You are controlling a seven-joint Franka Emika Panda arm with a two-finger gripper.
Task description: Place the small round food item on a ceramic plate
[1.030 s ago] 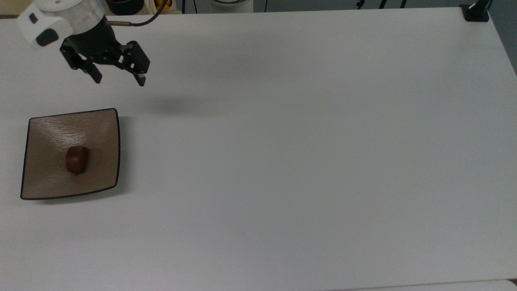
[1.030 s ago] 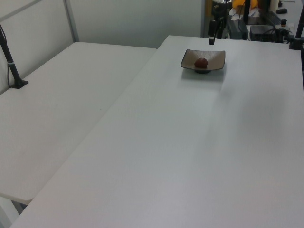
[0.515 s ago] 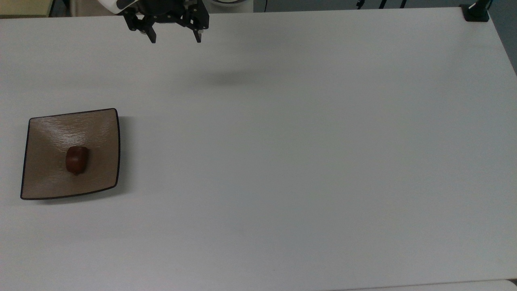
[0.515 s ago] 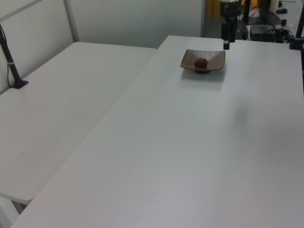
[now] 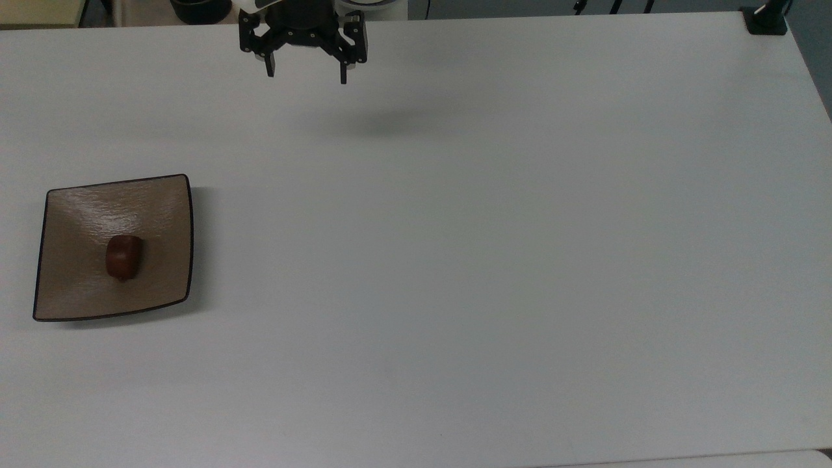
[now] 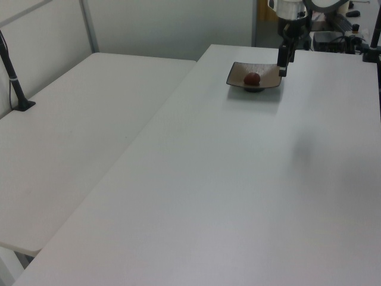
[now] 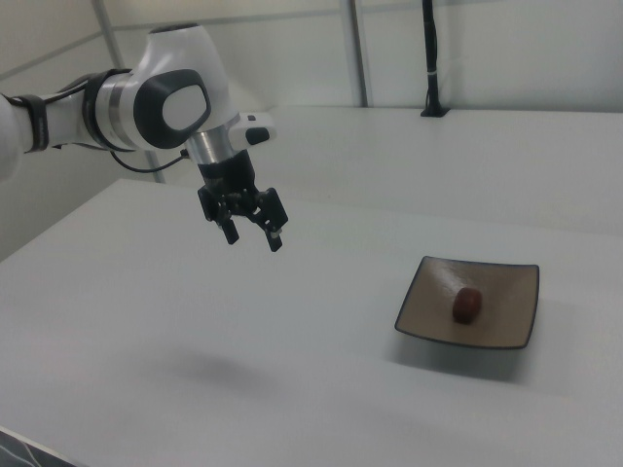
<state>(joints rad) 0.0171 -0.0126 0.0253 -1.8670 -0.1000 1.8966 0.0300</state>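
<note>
Glossy reddish-brown, the food item [image 5: 123, 257] lies near the middle of the plate [image 5: 78, 221] at the top view's left; it looks light and likely slick, so you would pinch it across its flatter sides. Since half a second ago, the gripper [image 5: 305, 71], jaws apart and empty, has shifted slightly right and down along the top view's upper edge, well apart from the plate.

In the top view we lose the arm [image 5: 305, 6] at the far edge, leaving the tool [image 5: 305, 70] and its mount inside the picture, and the counter [image 5: 455, 260] runs off at the top view's left and near edges. In the left view the tool [image 6: 283, 62] stands in front of the ceramic plate [image 6: 238, 74], covering its corner on the left view's right, and the arm is cut off at the top. In the right view the arm [image 7: 117, 107] leaves the picture at the right view's left edge.
</note>
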